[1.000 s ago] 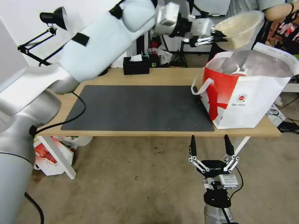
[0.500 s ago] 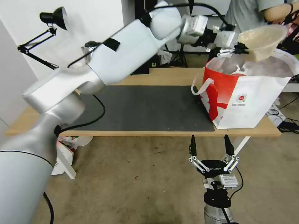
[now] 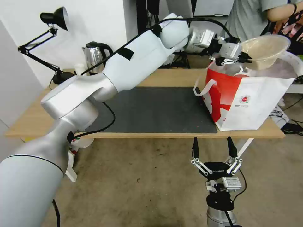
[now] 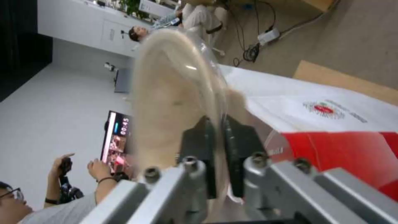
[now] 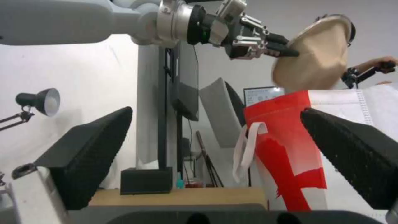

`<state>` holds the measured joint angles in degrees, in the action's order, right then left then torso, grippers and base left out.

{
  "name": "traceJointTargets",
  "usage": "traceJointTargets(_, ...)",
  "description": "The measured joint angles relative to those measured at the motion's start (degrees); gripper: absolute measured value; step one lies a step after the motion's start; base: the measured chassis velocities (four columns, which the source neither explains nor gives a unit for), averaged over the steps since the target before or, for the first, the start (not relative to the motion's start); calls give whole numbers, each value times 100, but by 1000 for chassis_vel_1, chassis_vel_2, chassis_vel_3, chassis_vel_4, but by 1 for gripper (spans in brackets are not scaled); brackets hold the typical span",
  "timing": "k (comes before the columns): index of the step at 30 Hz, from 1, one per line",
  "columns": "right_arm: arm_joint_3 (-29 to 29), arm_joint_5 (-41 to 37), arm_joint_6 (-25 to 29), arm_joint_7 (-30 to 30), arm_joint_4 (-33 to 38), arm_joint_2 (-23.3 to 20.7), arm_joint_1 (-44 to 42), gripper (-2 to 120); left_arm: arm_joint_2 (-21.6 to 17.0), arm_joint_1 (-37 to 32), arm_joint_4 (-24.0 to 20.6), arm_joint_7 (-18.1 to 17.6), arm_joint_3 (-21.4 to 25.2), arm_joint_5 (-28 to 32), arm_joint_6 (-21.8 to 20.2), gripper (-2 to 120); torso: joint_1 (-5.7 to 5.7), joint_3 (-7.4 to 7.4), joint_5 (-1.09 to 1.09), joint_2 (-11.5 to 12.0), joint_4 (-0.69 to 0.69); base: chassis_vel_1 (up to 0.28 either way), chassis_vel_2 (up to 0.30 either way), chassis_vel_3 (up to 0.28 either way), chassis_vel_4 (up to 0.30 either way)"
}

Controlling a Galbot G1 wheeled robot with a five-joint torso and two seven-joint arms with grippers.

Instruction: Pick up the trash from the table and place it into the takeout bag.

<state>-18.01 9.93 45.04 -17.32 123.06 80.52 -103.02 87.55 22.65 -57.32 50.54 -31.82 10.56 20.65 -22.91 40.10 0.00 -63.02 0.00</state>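
Head view: the long light-wood table [image 3: 164, 77] with its dark grey rectangular mat [image 3: 151, 108] carries the large boxy white-and-red takeout bag [image 3: 252, 101] at its right end, mouth open upward, foil lining showing. The left gripper [image 3: 243, 57] reaches across above the bag's mouth, its black fingers [image 4: 205, 146] just starting to open on the rim of the tan lidded bowl [image 3: 263, 50]. The bowl hangs over the opening, tilted, its wide face turned up and away from the robot. The right gripper [image 3: 214, 148] waits below the table's front edge, fingers spread wide and holding nothing.
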Motion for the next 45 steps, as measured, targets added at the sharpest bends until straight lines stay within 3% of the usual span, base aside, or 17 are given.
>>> traceJointTargets(15, 0, 0, 0, 0, 0, 0, 0, 100, -136, -110, -58, 63, 104, -100, 12, 61, 0, 0, 0, -1, 0, 0, 0, 0, 0)
traceJointTargets(19, 0, 0, 0, 0, 0, 0, 0, 100, -178, -185, -177, -3, 119, 139, -85, 79, 0, 0, 0, -1, -3, 0, 0, 0, 0)
traceJointTargets(21, 0, 0, 0, 0, 0, 0, 0, 100, -229, -187, -233, -48, 119, 208, -134, 83, -1, 1, 1, -1, -4, 0, 0, 0, 0)
traceJointTargets(24, 0, 0, 0, 0, 0, 0, 0, 100, -618, -151, -571, -311, 120, 690, -511, 97, 0, 0, -1, -1, 0, 0, 0, 0, 0)
traceJointTargets(30, 0, 0, 0, 0, 0, 0, 0, 100, -1247, -116, -1142, -641, 162, 1173, -987, 100, 0, 0, 0, -1, -1, 0, 0, 0, 0)
traceJointTargets(33, 0, 0, 0, 0, 0, 0, 0, 100, -1950, -201, -1840, -1114, 146, 1678, -1378, 100, 0, 0, -3, -1, 2, 0, 0, 0, 0)
traceJointTargets(35, -1, 0, 0, 0, 0, 0, 0, 100, -2061, -231, -1953, -1178, 156, 1735, -1414, 100, 0, 0, -4, -1, 2, 0, 0, 0, 0)
traceJointTargets(38, -1, 0, 0, 0, 0, 0, 0, 100, -2693, -394, -2541, -1549, 300, 1992, -1537, 100, 0, 0, -1, -1, 0, 0, 0, 0, 0)
traceJointTargets(39, -1, 0, 0, 0, 0, 0, 0, 100, -2693, -394, -2541, -1549, 300, 1992, -1537, 100, 0, 0, -1, -1, 0, 0, 0, 0, 0)
traceJointTargets(45, 0, 0, 0, 0, 0, 0, 0, 100, -3583, -563, -3179, -2059, 639, 2342, -1727, 100, 0, 0, -1, -1, 2, 0, 0, 0, 0)
